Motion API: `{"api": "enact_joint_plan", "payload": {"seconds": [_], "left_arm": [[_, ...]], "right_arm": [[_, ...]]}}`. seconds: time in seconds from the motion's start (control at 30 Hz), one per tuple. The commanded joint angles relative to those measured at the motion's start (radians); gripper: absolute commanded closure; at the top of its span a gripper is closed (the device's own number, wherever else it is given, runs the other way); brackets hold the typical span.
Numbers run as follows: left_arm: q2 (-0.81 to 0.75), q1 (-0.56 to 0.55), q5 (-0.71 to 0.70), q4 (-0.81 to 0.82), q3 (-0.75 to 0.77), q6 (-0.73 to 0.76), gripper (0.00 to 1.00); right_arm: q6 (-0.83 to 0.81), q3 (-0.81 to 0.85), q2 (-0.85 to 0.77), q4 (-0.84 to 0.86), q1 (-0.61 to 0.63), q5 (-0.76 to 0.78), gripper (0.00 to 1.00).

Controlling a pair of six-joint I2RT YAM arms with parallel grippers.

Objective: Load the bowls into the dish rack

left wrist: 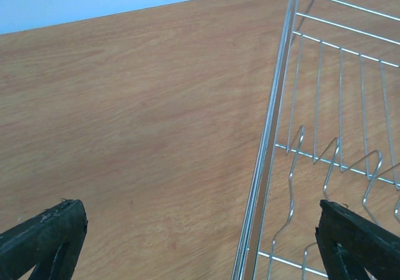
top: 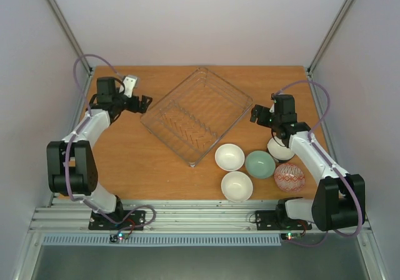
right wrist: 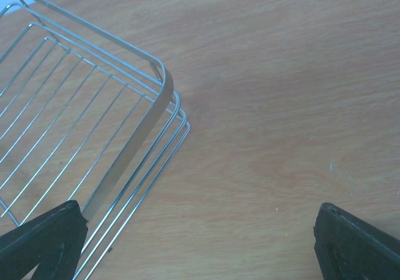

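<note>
**Top external view.** The dish rack sits empty and turned at an angle at the middle of the table. The bowls stand in a cluster just to its near right. There are two white bowls, a mint-green bowl and a red-and-white patterned bowl. A fifth bowl is partly hidden under the right arm. The left end effector hovers beside the rack's left corner and the right end effector beside its right corner. Neither holds anything.

**Left wrist view.** Your left end effector is spread wide, with both fingers at the frame's lower corners. The rack's rim and upright tines lie between them, over bare table.

**Right wrist view.** Your right end effector is equally wide and empty. One corner of the rack lies to the left.

**Handling.** Judge the bowls rigid, smooth, probably glazed and so slippery, breakable, and light enough for one arm. Pinch each bowl at its rim, one finger inside and one outside. The patterned bowl seems to show its outside and may lie inverted. The wire rack looks light, so expect it to slide if nudged.
</note>
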Motion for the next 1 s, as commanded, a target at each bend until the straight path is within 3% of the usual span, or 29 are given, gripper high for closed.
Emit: {"api": "enact_joint_plan", "payload": {"seconds": [0.0,0.3,0.47,0.67,0.77,0.87,0.97], "left_arm": [[0.057,-0.022,0.058,-0.058,0.095,0.048,0.01],[0.272,-0.111,0.017,-0.185,0.331,0.123,0.01],[0.448,-0.135,-0.012,-0.247,0.524,0.106,0.1],[0.602,-0.158,-0.066,-0.354,0.718,0.106,0.45],[0.626,-0.163,-0.083,-0.359,0.74,0.11,0.66],[0.631,-0.164,-0.083,-0.362,0.742,0.105,0.76],[0.624,-0.165,-0.085,-0.36,0.731,0.104,0.92]], "right_arm": [[0.018,-0.008,-0.001,0.032,0.007,-0.028,0.02],[0.014,0.018,0.02,-0.003,0.03,-0.001,0.01],[-0.001,0.017,0.015,-0.006,0.056,0.006,0.01],[-0.004,-0.002,0.023,-0.007,0.067,0.023,0.02],[-0.001,-0.011,0.027,0.003,0.071,0.017,0.02],[0.0,-0.01,0.037,0.011,0.074,0.011,0.01],[0.001,-0.007,0.052,0.018,0.08,0.009,0.02]]}}
